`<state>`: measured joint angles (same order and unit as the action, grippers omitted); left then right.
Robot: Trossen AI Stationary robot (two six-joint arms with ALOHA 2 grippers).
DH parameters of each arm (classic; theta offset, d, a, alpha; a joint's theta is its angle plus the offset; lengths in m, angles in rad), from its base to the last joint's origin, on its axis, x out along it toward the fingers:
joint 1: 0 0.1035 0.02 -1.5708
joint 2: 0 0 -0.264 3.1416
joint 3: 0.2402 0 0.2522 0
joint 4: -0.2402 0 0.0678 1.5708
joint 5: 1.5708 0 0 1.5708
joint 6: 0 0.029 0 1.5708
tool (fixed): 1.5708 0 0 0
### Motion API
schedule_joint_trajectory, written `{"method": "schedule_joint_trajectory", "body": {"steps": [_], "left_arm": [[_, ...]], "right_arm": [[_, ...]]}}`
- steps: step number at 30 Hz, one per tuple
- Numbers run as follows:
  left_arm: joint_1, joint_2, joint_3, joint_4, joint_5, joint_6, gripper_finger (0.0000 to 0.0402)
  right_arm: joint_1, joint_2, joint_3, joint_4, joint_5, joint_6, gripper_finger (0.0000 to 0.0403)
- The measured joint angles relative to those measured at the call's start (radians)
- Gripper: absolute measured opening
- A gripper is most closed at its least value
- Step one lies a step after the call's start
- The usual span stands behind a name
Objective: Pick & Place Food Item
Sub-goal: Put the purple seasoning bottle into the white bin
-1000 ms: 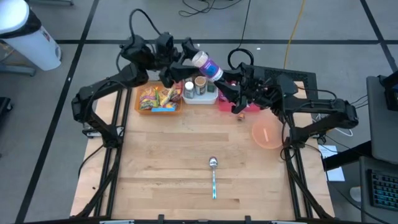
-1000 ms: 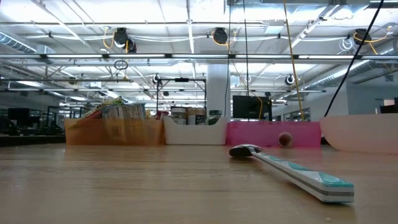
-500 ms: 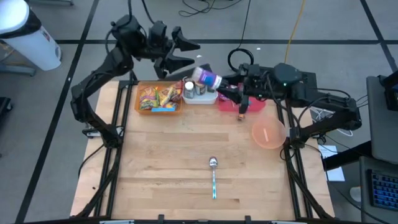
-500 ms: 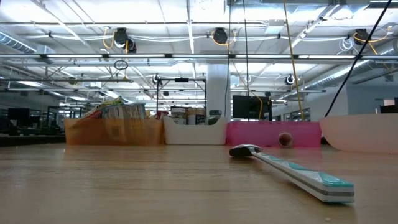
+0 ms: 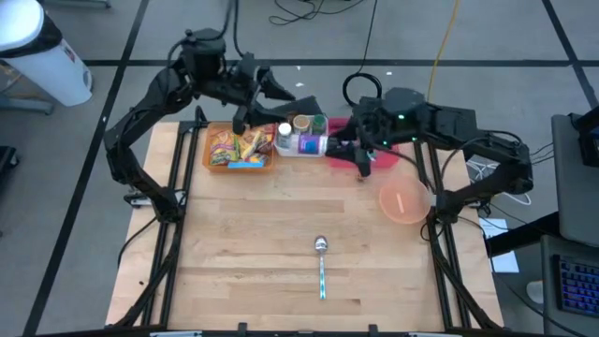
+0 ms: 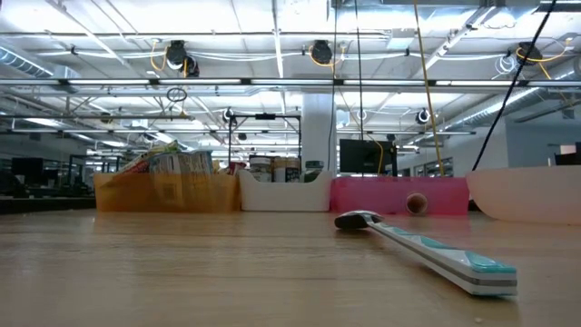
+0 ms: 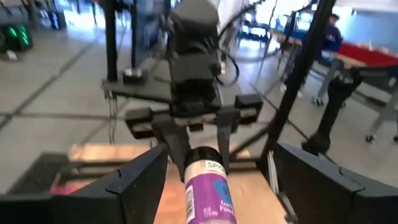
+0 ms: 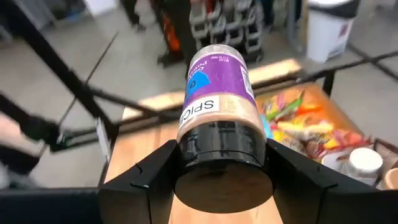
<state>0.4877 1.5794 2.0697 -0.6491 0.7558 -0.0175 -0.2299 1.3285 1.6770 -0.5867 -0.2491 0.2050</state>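
At the far edge of the table (image 5: 281, 234) stand 3 bins: an orange bin (image 5: 240, 150) of snack packets, a white bin (image 5: 301, 142) and a pink bin (image 5: 372, 155). A spoon (image 5: 322, 267) and a pink bowl (image 5: 403, 203) lie nearer. The right gripper (image 5: 339, 147) clamps a purple spice jar (image 5: 310, 145) by its black cap, sideways above the white bin. The left gripper (image 5: 281, 94) hangs open behind the bins, holding nothing.

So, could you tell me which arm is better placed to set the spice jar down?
The right: its gripper already clamps the spice jar beside the white bin, while the left gripper is open behind the bins.
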Motion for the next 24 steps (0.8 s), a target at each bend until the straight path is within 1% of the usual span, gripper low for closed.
{"method": "schedule_joint_trajectory", "body": {"steps": [2, 4, 6, 9, 14, 18, 21, 24], "left_arm": [[-0.015, 0.003, 0.000, -0.060, -0.017, 0.027, 0.0294], [-0.031, 0.005, 0.000, -0.126, -0.067, 0.068, 0.0295], [-0.048, 0.005, 0.000, -0.185, -0.122, 0.108, 0.0296], [-0.067, 0.005, 0.000, -0.252, -0.176, 0.122, 0.0292], [-0.100, 0.016, 0.000, -0.362, -0.187, 0.122, 0.0287], [-0.139, 0.059, 0.000, -0.471, -0.211, 0.121, 0.0291], [-0.168, 0.104, -0.001, -0.524, -0.216, 0.120, 0.0290], [-0.195, 0.148, -0.001, -0.525, -0.222, 0.120, 0.0286]], "right_arm": [[-0.001, 0.035, 0.030, -0.033, -0.021, -0.022, 0.0201], [-0.001, 0.069, 0.057, -0.090, -0.044, -0.051, 0.0201], [-0.001, 0.105, 0.086, -0.135, -0.044, -0.083, 0.0201], [0.000, 0.150, 0.115, -0.208, -0.055, -0.128, 0.0200], [-0.001, 0.207, 0.155, -0.255, -0.070, -0.199, 0.0200], [-0.001, 0.213, 0.162, -0.255, -0.070, -0.245, 0.0200], [-0.005, 0.211, 0.163, -0.254, -0.070, -0.255, 0.0200], [-0.006, 0.212, 0.162, -0.282, -0.071, -0.256, 0.0200]]}}
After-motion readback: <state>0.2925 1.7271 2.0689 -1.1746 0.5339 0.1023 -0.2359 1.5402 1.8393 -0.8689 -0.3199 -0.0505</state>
